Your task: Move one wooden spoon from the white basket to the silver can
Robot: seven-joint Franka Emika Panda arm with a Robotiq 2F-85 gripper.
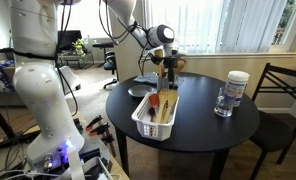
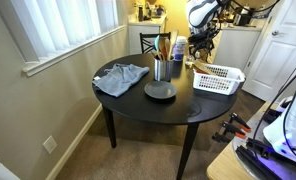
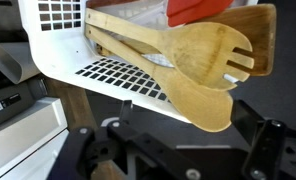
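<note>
Gripper [image 2: 200, 55] – open, nr spoons [image 3: 203, 55] in wht basket [image 2: 218, 82]

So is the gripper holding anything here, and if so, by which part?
Nothing appears held. In the wrist view the gripper has its jaws apart, nothing between them; the pale wooden spoons lie in the white slotted plastic basket.

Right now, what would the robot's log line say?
gripper open over white basket | wooden spoons lying in basket | silver can holds utensils | spoon not yet grasped
</note>
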